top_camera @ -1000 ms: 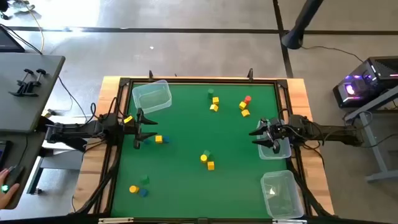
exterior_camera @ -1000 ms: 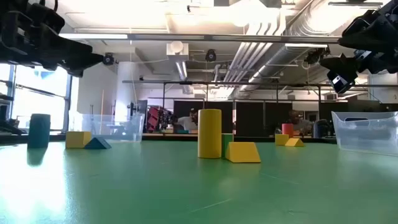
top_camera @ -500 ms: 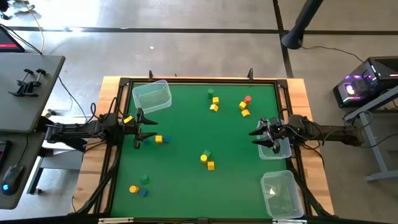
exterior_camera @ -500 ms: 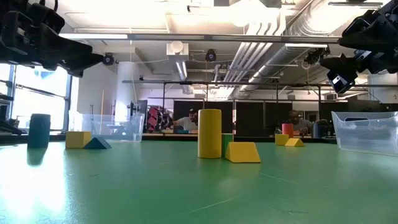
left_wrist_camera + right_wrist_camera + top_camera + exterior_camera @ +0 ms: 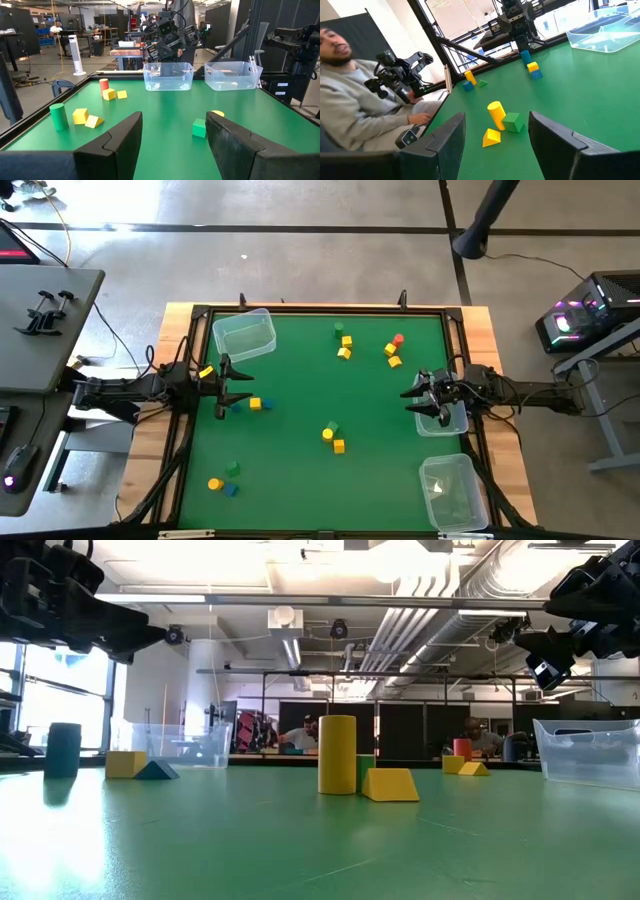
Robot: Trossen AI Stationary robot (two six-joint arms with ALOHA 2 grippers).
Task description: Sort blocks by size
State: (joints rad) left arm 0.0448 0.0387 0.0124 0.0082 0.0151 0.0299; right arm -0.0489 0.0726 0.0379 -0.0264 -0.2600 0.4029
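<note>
Small blocks lie scattered on the green table (image 5: 300,380). A green and two yellow blocks (image 5: 344,342) sit at the far middle, and a red and two yellow blocks (image 5: 393,351) at the far right. A yellow cylinder, a green cube and a yellow wedge (image 5: 333,436) stand at the centre. Three more blocks (image 5: 224,480) rest near the front left. A yellow and a blue block (image 5: 250,404) lie by my left gripper (image 5: 224,386), which is open at the left edge. My right gripper (image 5: 420,396) is open at the right edge, above a tub.
Three clear tubs stand on the table: one at the far left (image 5: 244,335), one at the right edge under my right gripper (image 5: 447,418), one at the near right corner (image 5: 450,492). A person (image 5: 355,100) sits beyond the table's near side.
</note>
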